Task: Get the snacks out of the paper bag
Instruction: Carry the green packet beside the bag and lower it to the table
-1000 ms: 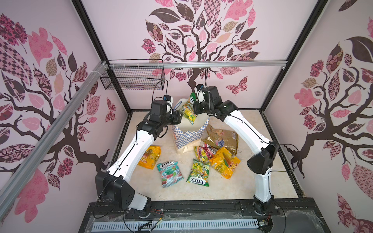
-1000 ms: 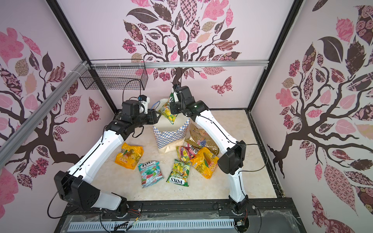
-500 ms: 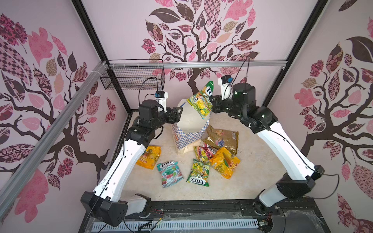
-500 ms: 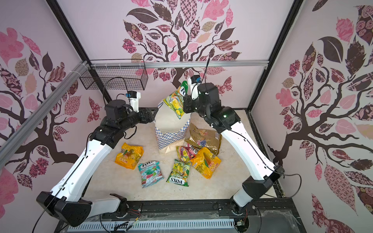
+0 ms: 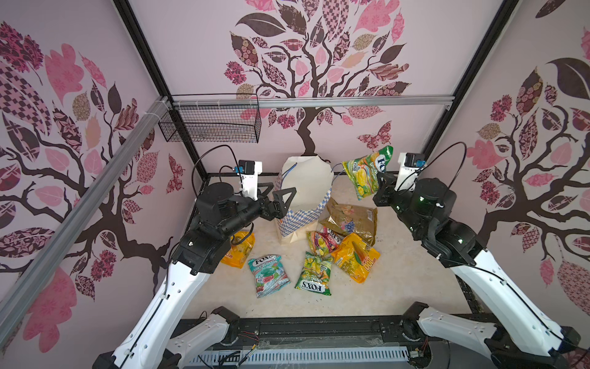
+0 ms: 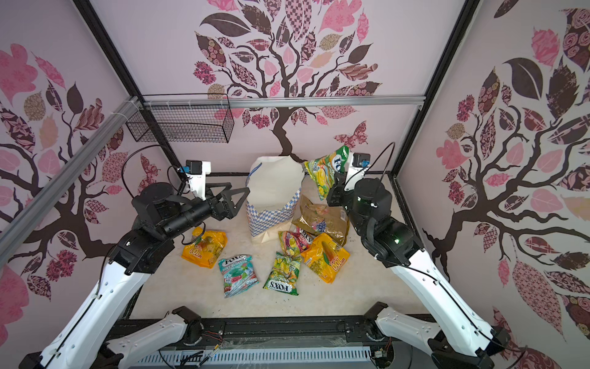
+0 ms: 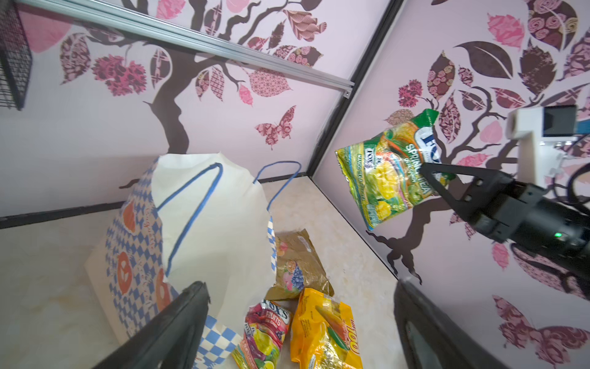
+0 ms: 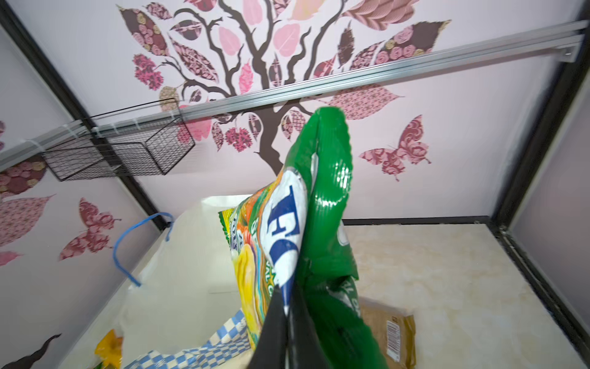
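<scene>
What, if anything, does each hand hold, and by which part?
The right hand pinches the green packet by a side edge near its logo end, in the air. The left hand is open and holds nothing.

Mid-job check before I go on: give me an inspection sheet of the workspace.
Surface: pale marbled tabletop, no spills seen.
Job's things: paper bag standing, open; green packet held in the air beside it; six packets lying on the tabletop.
Clutter: nothing seen.
Grippers: left gripper open beside the bag; right gripper shut on the green packet.
Cables: wrist-camera cables loop clear of the packets.
Surroundings: wire basket on the back rail; tree-print walls.
</scene>
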### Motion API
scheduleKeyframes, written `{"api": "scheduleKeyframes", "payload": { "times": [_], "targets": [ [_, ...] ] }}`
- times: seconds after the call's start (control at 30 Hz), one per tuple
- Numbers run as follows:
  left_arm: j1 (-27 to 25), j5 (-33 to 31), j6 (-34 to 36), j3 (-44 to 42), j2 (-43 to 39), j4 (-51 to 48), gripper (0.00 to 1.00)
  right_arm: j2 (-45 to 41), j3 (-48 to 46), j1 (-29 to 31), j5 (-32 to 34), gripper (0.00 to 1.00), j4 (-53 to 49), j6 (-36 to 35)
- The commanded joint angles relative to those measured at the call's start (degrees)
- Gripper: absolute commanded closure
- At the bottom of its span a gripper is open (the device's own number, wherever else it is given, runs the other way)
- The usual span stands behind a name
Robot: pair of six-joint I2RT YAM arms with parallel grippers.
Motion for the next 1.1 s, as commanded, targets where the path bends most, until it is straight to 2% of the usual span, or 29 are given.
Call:
{"api": "scheduleKeyframes", "payload": {
  "times": [0.0,0.1,0.3,0.43,0.5,0.7,0.93,1.07],
  "targets": [
    [-0.91,0.99,-0.66,-2.11,-1.35,-2.88,0.03,-3.62,-4.23,-2.56,6.98,1.0,7.24,1.25],
    [-1.19,1.97,-1.87,-4.25,-3.17,-3.11,0.01,-4.32,-7.92,-9.39,2.23,1.0,7.07,5.45],
    [-1.51,2.66,-3.33,-8.39,-5.65,-2.82,0.01,0.26,-14.41,-30.25,-20.73,1.0,10.06,19.13],
    [-1.48,2.33,-3.87,-10.84,-6.3,-2.56,0.01,6.34,-19.63,-38.69,-33.65,1.0,17.05,29.82],
    [-1.49,1.97,-4.22,-11.79,-6.59,-2.65,0.01,10.1,-22.01,-40.01,-37.14,1.0,21.86,33.88],
    [-1.53,-1.68,-4.0,-14.14,-8.55,-3.5,0.01,22.61,-22.19,-40.05,-40.89,1.0,30.93,38.66],
    [-1.46,-6.28,-6.4,-16.81,-10.73,-2.12,0.01,40.44,-14.29,-39.87,-53.53,1.0,35.49,41.79],
    [-1.53,-8.79,-7.16,-17.96,-11.83,-2.16,0.01,48.37,-10.16,-39.25,-56.17,1.0,36.54,42.98]
  ]
}}
